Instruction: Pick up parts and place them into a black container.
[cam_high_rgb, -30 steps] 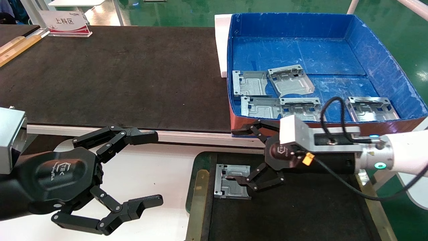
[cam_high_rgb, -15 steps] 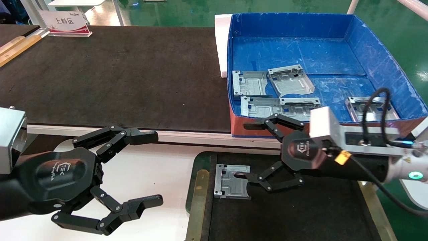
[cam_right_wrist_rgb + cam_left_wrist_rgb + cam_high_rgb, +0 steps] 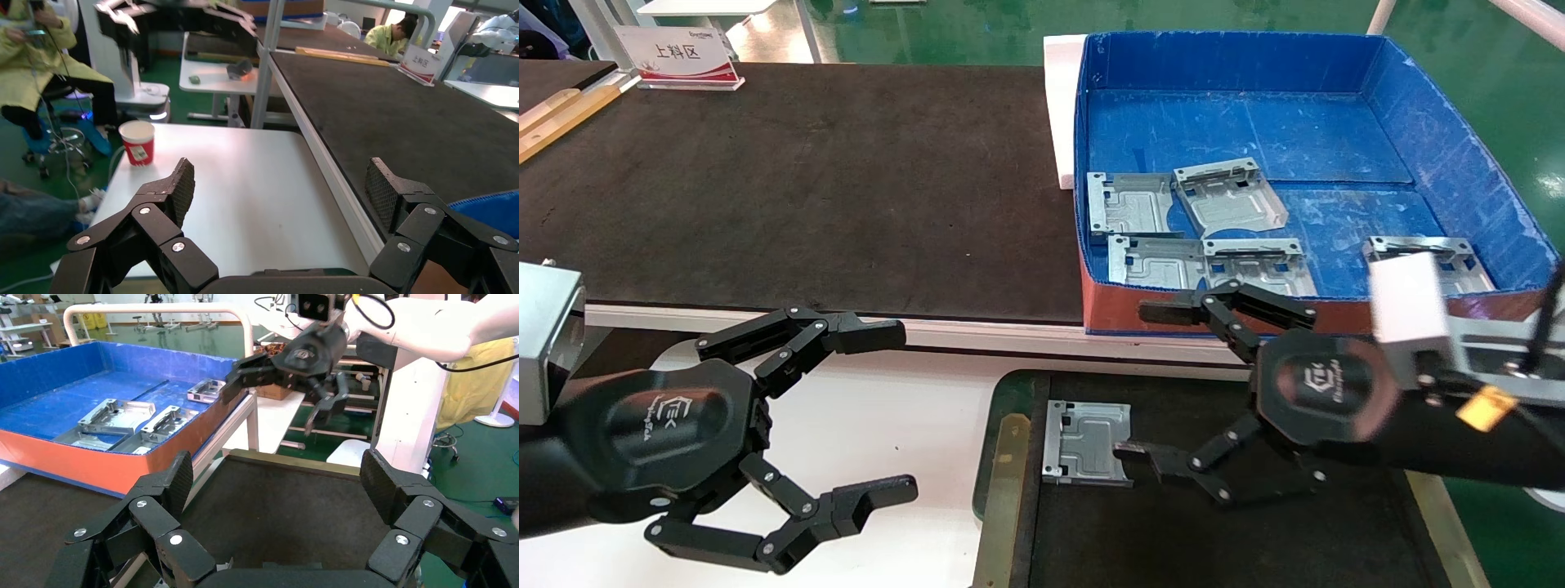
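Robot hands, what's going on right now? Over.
Right gripper open, above the black tray. One metal plate flat inside. Left gripper open, parked. Nothing blocking.

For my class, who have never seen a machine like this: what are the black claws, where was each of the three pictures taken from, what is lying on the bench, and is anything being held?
The claws are the two grippers of a two-armed robot. The head view looks down from its head; the other two come from cameras on each wrist, so each shows its own open fingers up close.

The left gripper is parked open over the white table. The right gripper is open too, above the black container, a shallow dark tray. Neither holds anything.

One metal part lies flat in the tray's left end, just beside the right gripper's lower finger. Five more parts lie in the blue box behind it. A long black mat covers the bench to the left of the box.
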Robot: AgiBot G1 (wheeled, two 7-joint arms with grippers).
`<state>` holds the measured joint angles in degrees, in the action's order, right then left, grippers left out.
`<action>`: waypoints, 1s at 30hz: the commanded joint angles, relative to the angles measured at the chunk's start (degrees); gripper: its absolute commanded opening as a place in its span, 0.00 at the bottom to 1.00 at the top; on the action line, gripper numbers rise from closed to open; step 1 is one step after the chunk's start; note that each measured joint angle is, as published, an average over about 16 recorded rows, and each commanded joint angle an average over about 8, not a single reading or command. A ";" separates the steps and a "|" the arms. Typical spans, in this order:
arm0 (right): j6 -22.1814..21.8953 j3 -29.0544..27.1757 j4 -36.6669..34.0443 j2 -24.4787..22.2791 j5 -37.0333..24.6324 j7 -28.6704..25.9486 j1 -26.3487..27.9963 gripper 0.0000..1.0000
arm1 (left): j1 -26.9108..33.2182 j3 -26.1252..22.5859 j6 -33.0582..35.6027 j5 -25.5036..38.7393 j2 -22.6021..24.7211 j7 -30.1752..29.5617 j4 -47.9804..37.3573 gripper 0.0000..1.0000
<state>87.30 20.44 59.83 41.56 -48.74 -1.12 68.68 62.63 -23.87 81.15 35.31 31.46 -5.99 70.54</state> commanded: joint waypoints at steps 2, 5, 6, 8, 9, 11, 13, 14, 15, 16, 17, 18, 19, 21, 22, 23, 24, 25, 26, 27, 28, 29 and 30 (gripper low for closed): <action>-0.37 -1.02 3.17 -1.51 1.59 -2.22 -1.64 1.00 | 0.00 0.00 0.00 0.00 0.00 0.00 0.00 1.00; -0.74 -2.05 6.36 -3.03 3.18 -4.46 -3.29 1.00 | 0.00 0.00 0.00 0.00 0.00 0.00 0.00 1.00; -0.87 -2.39 7.45 -3.54 3.72 -5.22 -3.85 1.00 | 0.00 0.00 0.00 0.00 0.00 0.00 0.00 1.00; -1.12 -3.07 9.56 -4.54 4.78 -6.70 -4.95 1.00 | 0.00 0.00 0.00 0.00 0.00 0.00 0.00 1.00; -1.23 -3.38 10.52 -5.00 5.26 -7.37 -5.44 1.00 | 0.00 0.00 0.00 0.00 0.00 0.00 0.00 1.00; -1.41 -3.92 12.19 -5.79 6.09 -8.50 -6.30 1.00 | 0.00 0.00 0.00 0.00 0.00 0.00 0.00 1.00; -1.56 -4.42 13.79 -6.53 6.89 -9.44 -7.12 1.00 | 0.00 0.00 -0.01 0.00 0.00 0.00 -0.01 1.00; -1.62 -4.61 14.37 -6.80 7.19 -9.75 -7.42 1.00 | -0.01 0.00 -0.01 0.00 0.00 0.00 -0.01 1.00; -1.66 -4.76 14.81 -7.01 7.42 -9.96 -7.65 1.00 | -0.01 0.00 -0.01 0.00 0.00 0.00 -0.01 1.00; -1.69 -4.87 15.11 -7.16 7.60 -10.08 -7.81 1.00 | -0.01 0.00 -0.01 0.00 0.00 0.00 -0.01 1.00; -1.72 -4.95 15.35 -7.27 7.74 -10.17 -7.94 1.00 | -0.01 0.00 -0.01 0.00 0.00 0.00 -0.02 1.00; -1.75 -5.06 15.65 -7.42 7.91 -10.30 -8.10 1.00 | -0.01 0.00 -0.02 0.00 0.00 0.00 -0.02 1.00; -1.77 -5.06 15.61 -7.41 7.93 -10.24 -8.09 1.00 | -0.01 0.00 -0.02 0.00 0.00 0.00 -0.02 1.00; -1.78 -5.01 15.37 -7.32 7.84 -10.12 -7.99 1.00 | -0.01 0.00 -0.01 -0.01 0.00 0.00 -0.02 1.00; -1.78 -4.97 15.23 -7.26 7.79 -10.07 -7.92 1.00 | -0.01 0.00 -0.01 -0.01 0.00 0.00 -0.02 1.00; -1.78 -4.93 15.09 -7.20 7.72 -10.02 -7.85 1.00 | -0.01 0.00 -0.01 -0.01 0.00 0.00 -0.02 1.00; -1.77 -4.89 14.96 -7.14 7.66 -9.97 -7.78 1.00 | -0.01 0.00 -0.01 -0.01 0.00 0.00 -0.02 1.00; -1.77 -4.85 14.85 -7.08 7.59 -9.93 -7.72 1.00 | -0.01 0.00 -0.01 -0.01 0.00 0.00 -0.02 1.00; -1.76 -4.81 14.74 -7.03 7.53 -9.90 -7.67 1.00 | -0.01 0.00 -0.01 -0.01 0.00 0.00 -0.02 1.00; -1.75 -4.77 14.64 -6.98 7.47 -9.86 -7.61 1.00 | -0.01 0.00 -0.01 -0.01 0.00 0.00 -0.02 1.00; -1.74 -4.74 14.56 -6.94 7.41 -9.83 -7.57 1.00 | -0.01 0.00 -0.01 -0.01 0.00 0.00 -0.02 1.00; -1.73 -4.71 14.47 -6.90 7.36 -9.80 -7.52 1.00 | -0.01 0.00 -0.01 -0.01 0.00 0.00 -0.02 1.00; -1.72 -4.68 14.39 -6.86 7.31 -9.77 -7.48 1.00 | -0.01 0.00 -0.01 -0.01 0.00 0.00 -0.02 1.00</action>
<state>85.58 15.74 74.27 34.67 -41.39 -10.91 61.17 62.62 -23.87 81.14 35.30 31.45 -5.99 70.52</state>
